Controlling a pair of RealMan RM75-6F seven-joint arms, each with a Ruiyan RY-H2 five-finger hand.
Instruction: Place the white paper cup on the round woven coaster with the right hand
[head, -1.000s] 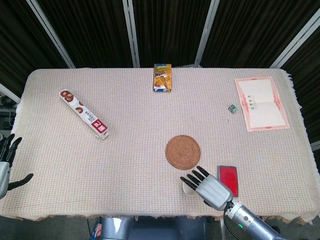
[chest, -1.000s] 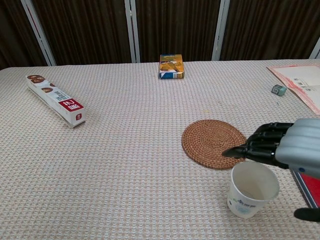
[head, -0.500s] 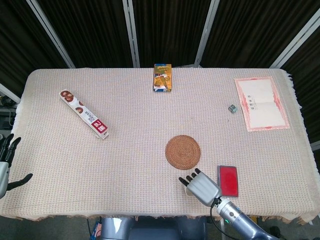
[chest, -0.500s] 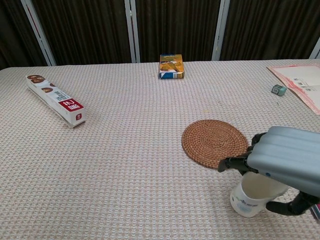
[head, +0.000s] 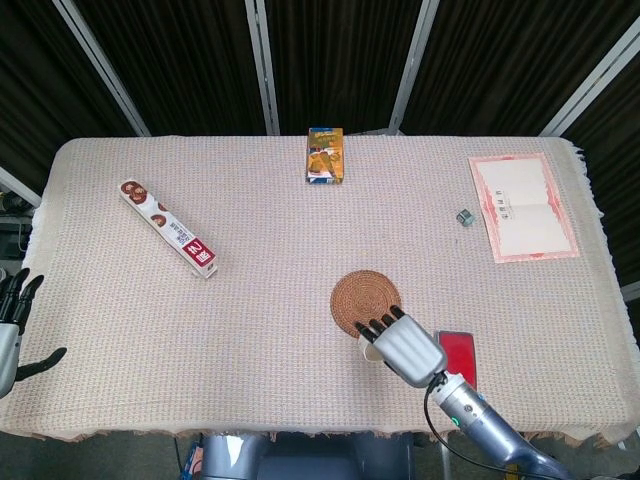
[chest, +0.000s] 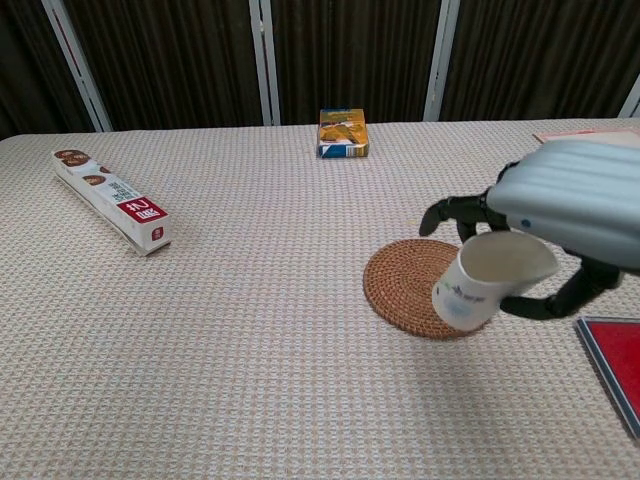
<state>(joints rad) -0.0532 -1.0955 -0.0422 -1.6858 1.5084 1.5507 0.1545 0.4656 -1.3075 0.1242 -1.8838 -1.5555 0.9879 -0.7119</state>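
Note:
My right hand (chest: 560, 215) grips the white paper cup (chest: 482, 281) and holds it tilted in the air, above the near right part of the round woven coaster (chest: 412, 285). From the head view the right hand (head: 402, 345) covers most of the cup (head: 371, 351), just at the coaster's (head: 362, 297) near edge. My left hand (head: 12, 325) hangs over the table's left edge with fingers spread, holding nothing.
A long red-and-white box (head: 168, 227) lies at the left. An orange and blue box (head: 325, 155) stands at the back middle. A red flat case (head: 459, 355) lies right of the hand. A pink-bordered paper (head: 522, 207) and a small grey cube (head: 465, 217) lie at the back right.
My right hand closed on the cup, lifted it off the cloth and carried it up and toward the coaster, tilting it. The left hand stayed put.

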